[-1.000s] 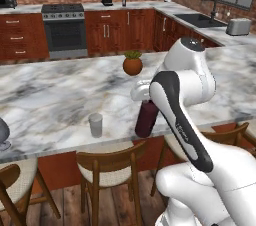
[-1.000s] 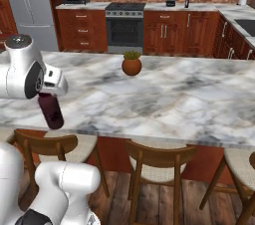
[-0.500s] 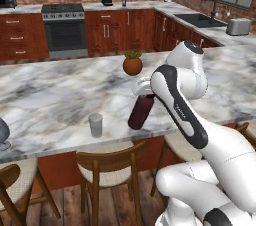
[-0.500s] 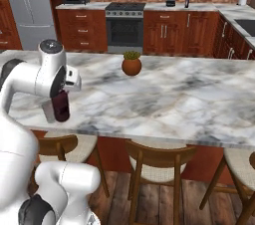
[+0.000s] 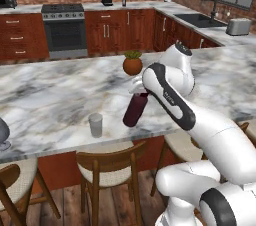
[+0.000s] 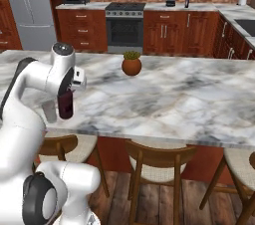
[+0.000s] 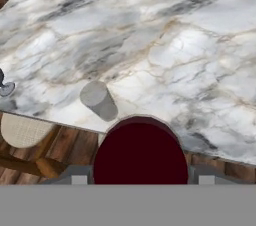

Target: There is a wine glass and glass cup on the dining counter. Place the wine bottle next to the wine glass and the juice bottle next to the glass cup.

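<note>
My gripper (image 5: 140, 90) (image 6: 68, 87) (image 7: 140, 176) is shut on the cap end of the juice bottle (image 5: 135, 110) (image 6: 65, 104) (image 7: 140, 154), a stout dark maroon bottle held tilted low over the dining counter (image 5: 55, 95) (image 6: 174, 99) near its front edge. The glass cup (image 5: 95, 125) (image 6: 49, 111) (image 7: 99, 100) stands just left of the bottle, a short gap apart. At the far left edge, part of the wine glass (image 5: 2, 135) (image 7: 5, 87) shows. The wine bottle (image 5: 124, 1) (image 6: 187, 1) stands on the back wall counter.
A potted plant (image 5: 132, 63) (image 6: 131, 63) sits mid-counter behind the bottle. Wooden chairs (image 5: 107, 167) (image 6: 157, 162) line the near side under the counter edge. A stove, coffee machine and sink run along the far wall.
The arm has carried the juice bottle a little further in over the counter, closer to the glass cup, and the elbow has swung. The cup has not moved.
</note>
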